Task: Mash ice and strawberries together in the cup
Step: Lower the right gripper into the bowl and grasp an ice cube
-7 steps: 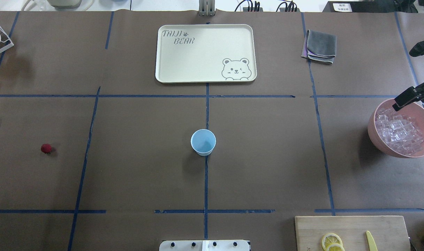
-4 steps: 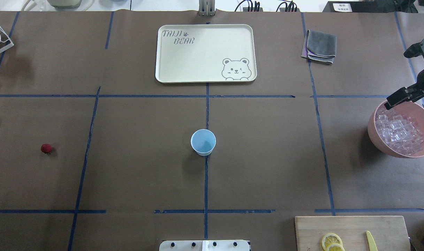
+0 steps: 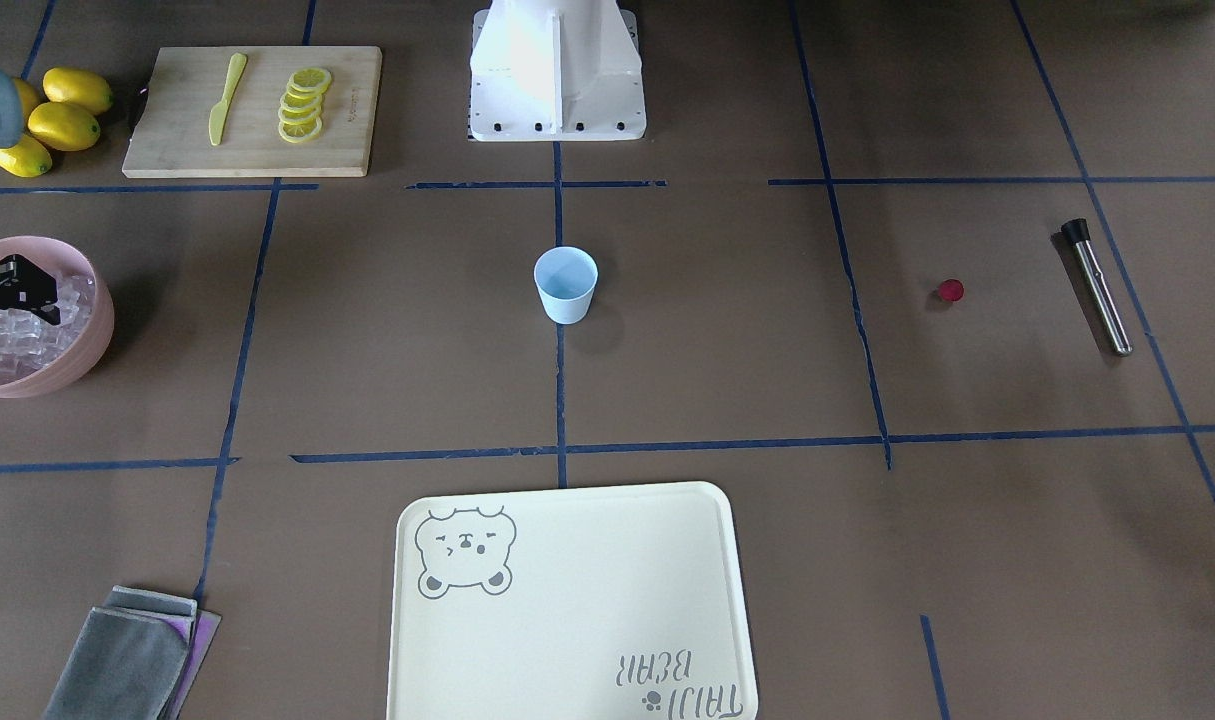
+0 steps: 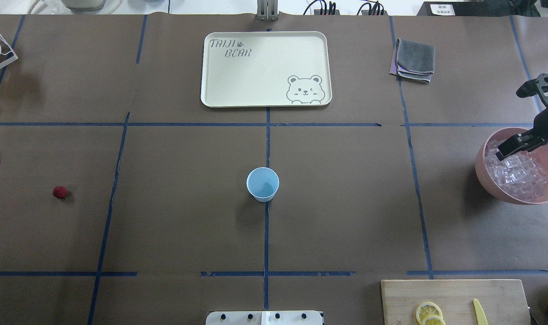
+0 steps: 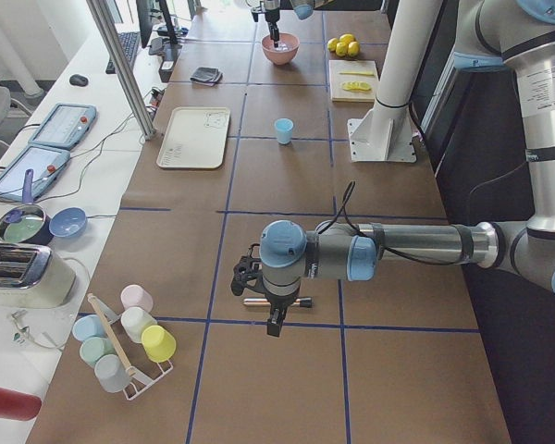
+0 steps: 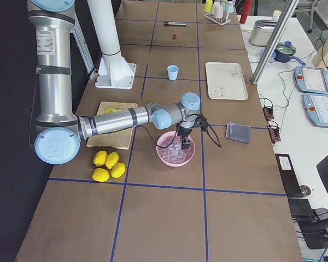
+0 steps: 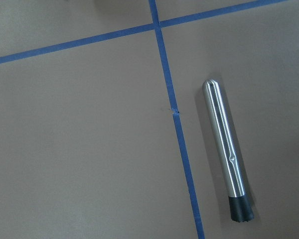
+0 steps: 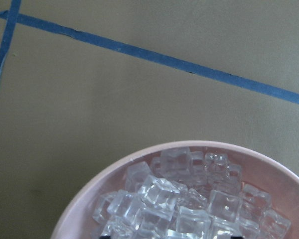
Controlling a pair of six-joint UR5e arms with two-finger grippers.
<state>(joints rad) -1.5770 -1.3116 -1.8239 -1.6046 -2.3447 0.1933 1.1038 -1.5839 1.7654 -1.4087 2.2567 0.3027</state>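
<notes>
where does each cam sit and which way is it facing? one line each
Front-facing: across the table, facing the robot base.
Overhead: behind the robot, looking down; right gripper at right edge.
Exterior left: table's left end; left arm near.
Exterior right: right end; right arm near.
Left wrist: down on metal muddler; no body shows.
Right wrist: down into ice; gripper barely shows.
All four exterior views share the cup.

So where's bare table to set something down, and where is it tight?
Bare paper lies between the cup and the strawberry, between the cup and the pink bowl, and between the cup and the tray. Tight: the robot's right end, where the right gripper hangs over the ice in the bowl, near the cutting board and lemons.
</notes>
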